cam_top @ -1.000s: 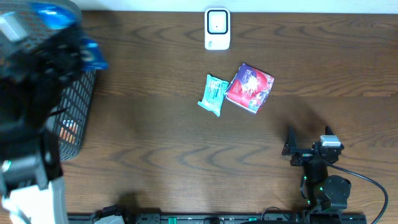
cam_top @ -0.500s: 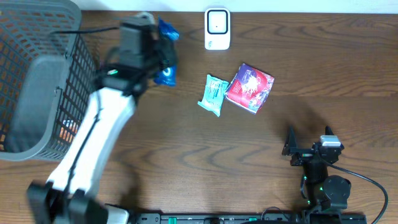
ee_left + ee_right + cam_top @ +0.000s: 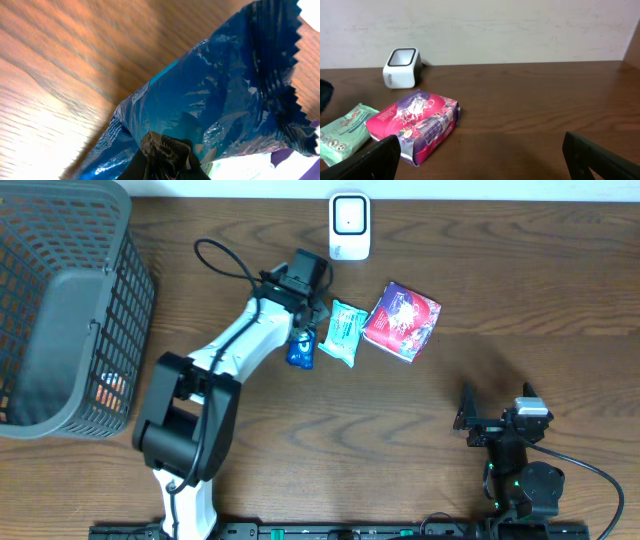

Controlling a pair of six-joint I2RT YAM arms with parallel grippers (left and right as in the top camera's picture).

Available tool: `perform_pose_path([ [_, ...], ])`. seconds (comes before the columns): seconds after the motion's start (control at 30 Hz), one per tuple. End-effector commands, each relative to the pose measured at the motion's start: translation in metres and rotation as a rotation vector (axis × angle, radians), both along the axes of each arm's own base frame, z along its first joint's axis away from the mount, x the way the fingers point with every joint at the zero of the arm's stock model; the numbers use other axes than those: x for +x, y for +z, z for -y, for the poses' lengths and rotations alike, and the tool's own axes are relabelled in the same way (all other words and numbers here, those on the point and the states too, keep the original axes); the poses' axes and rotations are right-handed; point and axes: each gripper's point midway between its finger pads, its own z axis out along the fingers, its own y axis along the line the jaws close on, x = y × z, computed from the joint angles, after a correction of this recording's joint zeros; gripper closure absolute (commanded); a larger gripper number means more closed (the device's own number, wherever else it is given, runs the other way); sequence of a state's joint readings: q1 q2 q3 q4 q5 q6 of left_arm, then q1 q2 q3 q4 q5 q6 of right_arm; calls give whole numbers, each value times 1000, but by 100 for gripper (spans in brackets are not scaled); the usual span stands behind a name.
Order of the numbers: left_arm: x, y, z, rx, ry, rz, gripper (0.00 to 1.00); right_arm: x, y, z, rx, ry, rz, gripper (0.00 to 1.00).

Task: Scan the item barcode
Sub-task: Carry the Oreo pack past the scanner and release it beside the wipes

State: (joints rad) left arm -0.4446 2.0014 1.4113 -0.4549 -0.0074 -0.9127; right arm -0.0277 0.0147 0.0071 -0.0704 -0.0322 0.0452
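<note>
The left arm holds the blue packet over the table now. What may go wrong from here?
1. The left jaws pinch only a small part of the glossy blue packet, so it may slip.
2. It is right beside the green packet, which a move toward the scanner may knock.
3. No barcode shows in these views, so it may face away.

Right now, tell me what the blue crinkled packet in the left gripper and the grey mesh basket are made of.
Blue crinkled packet: seemingly thin glossy plastic film; creases, bright glints, zigzag-cut sealed end. Grey mesh basket: probably matte moulded plastic, from its even grid walls and dull surface; possibly coated wire.
</note>
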Motion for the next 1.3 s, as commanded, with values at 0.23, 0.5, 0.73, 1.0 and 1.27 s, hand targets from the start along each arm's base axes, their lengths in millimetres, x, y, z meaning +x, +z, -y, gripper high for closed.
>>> perform_pose_path([
  [0.23,8,0,61,-92,9,106,93,0,-1,1,13,-6,-2,1],
  [0.5,29,18,76,-202,81,199,92,0,-1,1,13,-6,-2,1],
  [0.73,46,24,57,-163,114,262,58,0,-1,1,13,-5,-2,1],
  [1.0,58,50,14,-36,5,311,34,0,-1,1,13,-5,-2,1],
  [1.27,56,192,-37,188,-254,617,34,0,-1,1,13,-6,-2,1],
])
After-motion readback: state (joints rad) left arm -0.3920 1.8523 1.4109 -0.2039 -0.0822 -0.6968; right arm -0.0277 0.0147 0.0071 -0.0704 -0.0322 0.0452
